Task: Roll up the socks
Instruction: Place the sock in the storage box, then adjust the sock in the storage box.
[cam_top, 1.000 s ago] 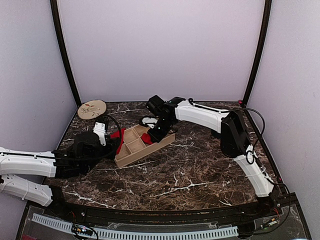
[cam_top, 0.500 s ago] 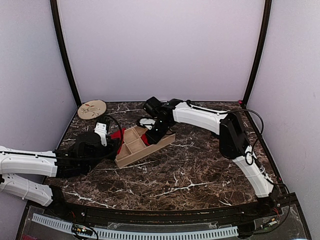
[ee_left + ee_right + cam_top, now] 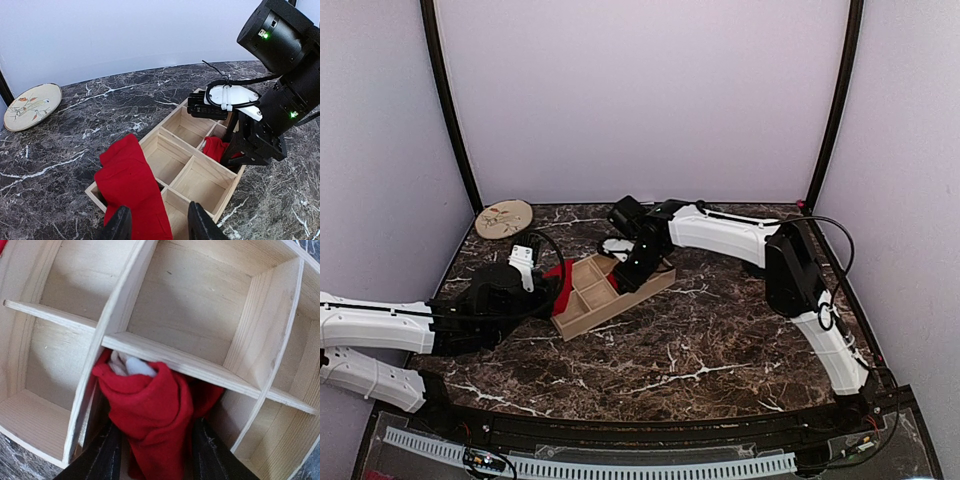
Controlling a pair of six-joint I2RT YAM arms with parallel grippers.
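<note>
The marble table carries a divided wooden tray lying on a slant just left of centre. Both arms meet over it. The right arm reaches in from three o'clock and the left arm from eight o'clock. A painted plate sits apart at the table's ten o'clock corner and plays no part.

Over the last second the tray has been nudged a little toward four o'clock. The red at its two o'clock end has also sunk lower between the dividers. I read this as the right gripper pushing its bundle down into a cell.

In the right wrist view, the right gripper is opening its jaws on either side of the rolled sock. A bit of white shows at the top of the roll. It sits wedged beside a divider of the tray, so this sock looks nearly stowed.

The second red sock hangs unrolled over the tray's nine o'clock end, half in a cell. It runs down between the fingers of the left gripper. Those jaws stand somewhat apart, and I cannot tell whether they pinch it. That sock is still to be rolled.
</note>
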